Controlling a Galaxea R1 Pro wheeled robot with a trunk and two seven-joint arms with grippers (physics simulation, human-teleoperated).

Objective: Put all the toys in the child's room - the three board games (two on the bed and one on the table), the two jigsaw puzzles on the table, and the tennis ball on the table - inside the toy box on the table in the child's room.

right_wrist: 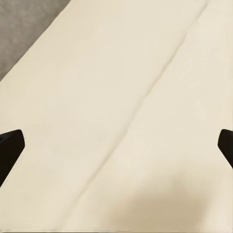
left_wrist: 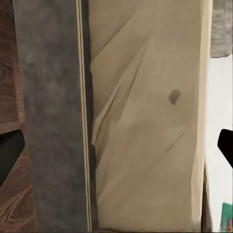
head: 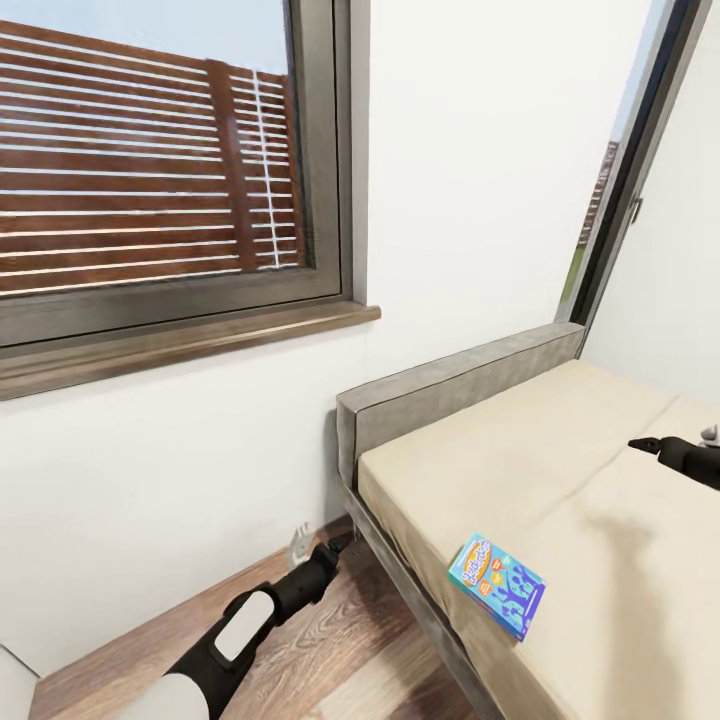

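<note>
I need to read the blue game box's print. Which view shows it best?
The head view: the whole blue game box lies on the bed. The left wrist view catches just a corner sliver.

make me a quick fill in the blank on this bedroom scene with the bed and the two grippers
1. The small blue colourful board game box lies flat on the ____.
2. The beige mattress sits in a padded frame coloured ____.
3. Both the left gripper and the right gripper have their jaws ____.
4. The floor beside the bed is made of ____.

Missing words: mattress; grey; open; wood
</note>
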